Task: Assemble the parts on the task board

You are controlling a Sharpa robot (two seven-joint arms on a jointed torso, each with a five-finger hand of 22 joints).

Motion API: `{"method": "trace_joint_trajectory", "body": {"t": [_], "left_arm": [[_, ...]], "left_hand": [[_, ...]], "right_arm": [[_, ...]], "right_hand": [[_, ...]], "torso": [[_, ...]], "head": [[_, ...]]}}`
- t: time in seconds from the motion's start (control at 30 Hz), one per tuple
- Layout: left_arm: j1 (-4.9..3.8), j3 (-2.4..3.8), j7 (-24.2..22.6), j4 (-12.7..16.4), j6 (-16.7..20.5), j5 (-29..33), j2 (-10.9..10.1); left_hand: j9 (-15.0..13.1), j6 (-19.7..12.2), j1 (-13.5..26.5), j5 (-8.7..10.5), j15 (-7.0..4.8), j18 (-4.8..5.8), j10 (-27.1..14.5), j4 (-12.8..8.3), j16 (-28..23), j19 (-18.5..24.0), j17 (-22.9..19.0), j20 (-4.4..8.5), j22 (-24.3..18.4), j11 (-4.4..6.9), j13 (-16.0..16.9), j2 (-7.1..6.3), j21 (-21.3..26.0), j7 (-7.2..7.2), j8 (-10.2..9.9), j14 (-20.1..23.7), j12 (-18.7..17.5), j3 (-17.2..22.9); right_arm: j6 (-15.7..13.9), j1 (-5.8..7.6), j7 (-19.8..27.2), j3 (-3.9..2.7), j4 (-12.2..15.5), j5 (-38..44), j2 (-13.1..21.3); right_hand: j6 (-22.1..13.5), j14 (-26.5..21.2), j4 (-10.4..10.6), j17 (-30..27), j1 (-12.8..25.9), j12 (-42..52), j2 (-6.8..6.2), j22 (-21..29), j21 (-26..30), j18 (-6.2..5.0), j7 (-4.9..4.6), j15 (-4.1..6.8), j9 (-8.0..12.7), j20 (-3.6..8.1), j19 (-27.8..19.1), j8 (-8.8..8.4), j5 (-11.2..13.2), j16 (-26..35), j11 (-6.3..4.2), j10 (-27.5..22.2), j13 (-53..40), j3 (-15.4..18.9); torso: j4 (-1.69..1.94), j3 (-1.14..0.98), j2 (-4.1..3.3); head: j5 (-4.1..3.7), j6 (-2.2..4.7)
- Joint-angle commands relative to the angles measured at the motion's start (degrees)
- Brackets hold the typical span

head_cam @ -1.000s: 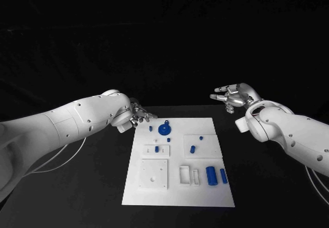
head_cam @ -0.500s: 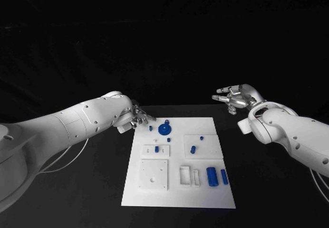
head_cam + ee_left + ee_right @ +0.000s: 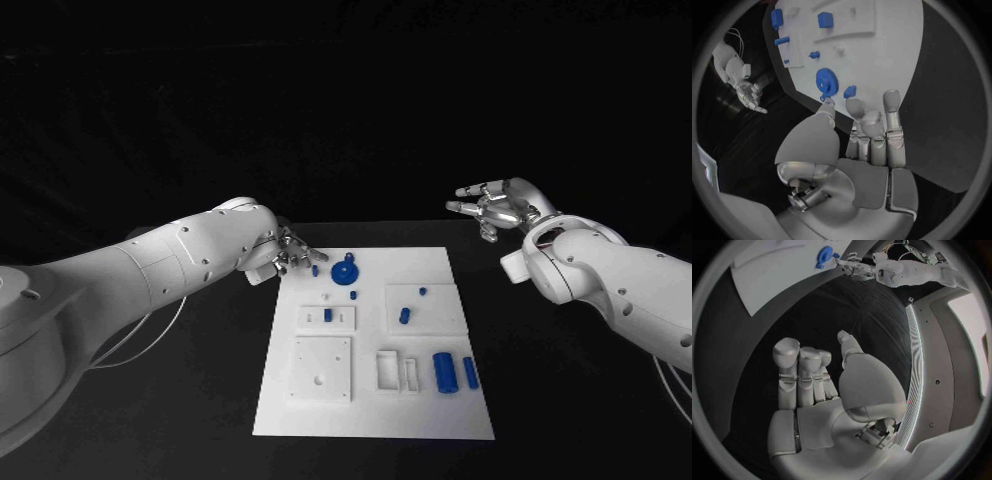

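Head view: I see the task board (image 3: 378,400) lying in the middle of the black worktop (image 3: 173,400), with my left robot hand (image 3: 293,250) over its far left corner, fingers apart and holding nothing. Just beside those fingertips stands a small blue peg (image 3: 316,269), and next to it the blue gear (image 3: 345,272); from the left wrist view the fingertips hang right above the peg (image 3: 849,91) and the gear (image 3: 825,80), so both crowd the reach. Nearer the board's near edge, two blue cylinders (image 3: 446,369) lie side by side, with small blue pieces (image 3: 405,315) on the raised white blocks in the middle. My right robot hand (image 3: 495,206) hangs spread and empty, well off the board's far right corner. Against half a second ago, the left hand has edged slightly further over the board; the right has barely moved, and the parts lie as they did.
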State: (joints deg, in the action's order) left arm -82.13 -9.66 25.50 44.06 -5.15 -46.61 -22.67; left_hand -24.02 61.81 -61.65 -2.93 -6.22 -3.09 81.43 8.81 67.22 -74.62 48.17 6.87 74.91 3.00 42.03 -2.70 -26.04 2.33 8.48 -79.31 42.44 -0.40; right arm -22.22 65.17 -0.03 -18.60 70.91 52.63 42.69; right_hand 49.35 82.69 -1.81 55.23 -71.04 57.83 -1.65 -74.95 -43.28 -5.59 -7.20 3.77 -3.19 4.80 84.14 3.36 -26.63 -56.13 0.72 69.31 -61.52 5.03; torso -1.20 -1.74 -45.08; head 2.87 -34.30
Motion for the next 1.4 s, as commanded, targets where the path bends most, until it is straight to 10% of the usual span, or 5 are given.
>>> {"method": "trace_joint_trajectory", "body": {"t": [0.03,1.4], "left_arm": [[0.09,0.02,-0.4,-0.3,-2.1,0.6,0.2],[0.33,-0.02,-1.0,-1.0,-4.6,1.7,0.4]], "left_hand": [[-0.2,0.0,0.3,0.04,0.15,0.59,-0.5,0.4,0.1,0.3,0.0,0.16,1.0,-0.06,-0.1,0.14,0.4,-0.13,0.5,0.4,0.3,0.0],[-4.2,-0.1,-1.7,-1.15,0.2,0.57,-0.9,-7.3,0.6,0.5,-0.5,0.03,1.1,-0.03,-0.6,5.97,0.4,-0.32,1.6,0.8,1.0,-3.1]], "right_arm": [[0.0,0.02,0.2,-0.04,0.2,0.2,0.1],[0.2,0.02,0.2,-0.06,-0.6,0.2,-0.8]], "right_hand": [[-0.2,0.1,0.4,0.0,0.6,-0.1,0.14,-2.3,0.0,-1.04,0.04,-0.09,-0.1,-0.09,3.1,-0.13,-0.4,0.1,-0.01,-0.4,0.0,0.0],[-0.3,0.1,0.7,0.0,0.6,-0.1,0.12,-2.3,-0.1,-1.05,0.03,-0.09,0.0,-0.1,3.1,-0.14,-0.5,0.1,-0.01,-0.4,0.0,0.1]], "torso": [[0.08,0.02,0.0],[0.03,0.03,-0.1]], "head": [[-0.14,-0.11],[-0.35,0.02]]}}
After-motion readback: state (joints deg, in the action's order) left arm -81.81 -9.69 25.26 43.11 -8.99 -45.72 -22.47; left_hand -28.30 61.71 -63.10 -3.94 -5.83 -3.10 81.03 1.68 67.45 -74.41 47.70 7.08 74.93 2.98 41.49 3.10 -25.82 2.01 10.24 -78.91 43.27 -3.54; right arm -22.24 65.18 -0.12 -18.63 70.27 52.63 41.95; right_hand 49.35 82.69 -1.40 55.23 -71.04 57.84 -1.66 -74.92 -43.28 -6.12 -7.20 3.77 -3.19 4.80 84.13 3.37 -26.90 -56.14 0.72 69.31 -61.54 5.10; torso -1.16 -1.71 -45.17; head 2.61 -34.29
